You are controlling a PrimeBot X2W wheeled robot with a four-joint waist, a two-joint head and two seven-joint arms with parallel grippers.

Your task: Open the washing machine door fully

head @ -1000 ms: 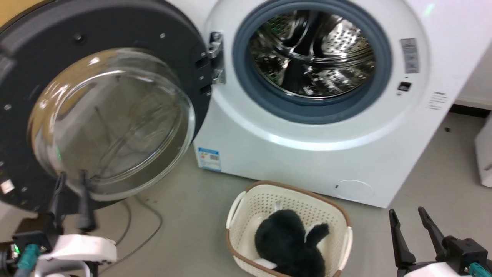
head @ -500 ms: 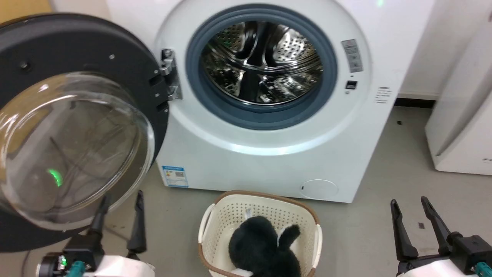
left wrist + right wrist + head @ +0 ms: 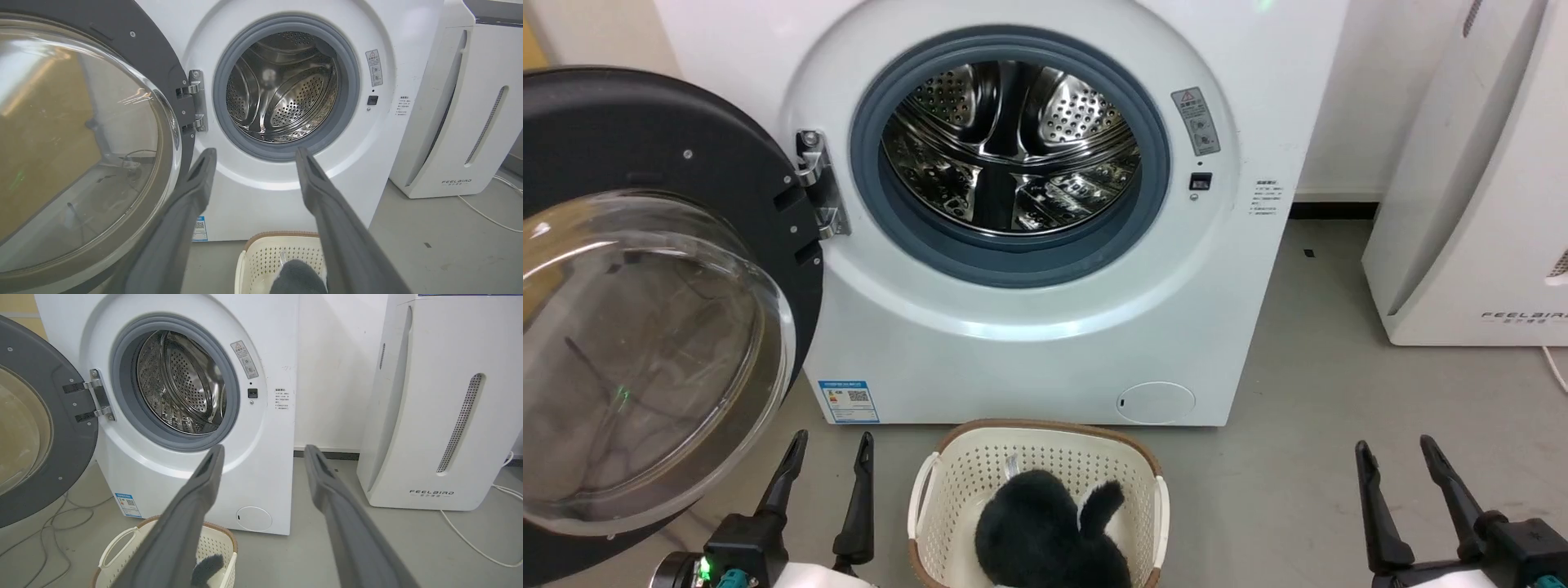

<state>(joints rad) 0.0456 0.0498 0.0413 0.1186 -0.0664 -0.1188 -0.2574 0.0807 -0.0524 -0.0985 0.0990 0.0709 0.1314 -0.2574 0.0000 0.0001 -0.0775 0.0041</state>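
Right wrist view is showing "FEELBIRD" lettered low on the white appliance (image 3: 441,416) standing beside the washing machine (image 3: 1029,343), which is wearing a blue label (image 3: 849,401) near its lower left corner. The washing machine door (image 3: 645,139) is hanging wide open on its left-side hinge. The left gripper (image 3: 833,439) and right gripper (image 3: 1395,445) are hovering with jaws spread apart, gripping and touching nothing.

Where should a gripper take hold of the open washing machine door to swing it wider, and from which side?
Probably the black rim of the washing machine door, at its lower edge away from the hinge, coming from below with the open left gripper. The rim looks flat; the glass bowl bulges, smooth and too wide.
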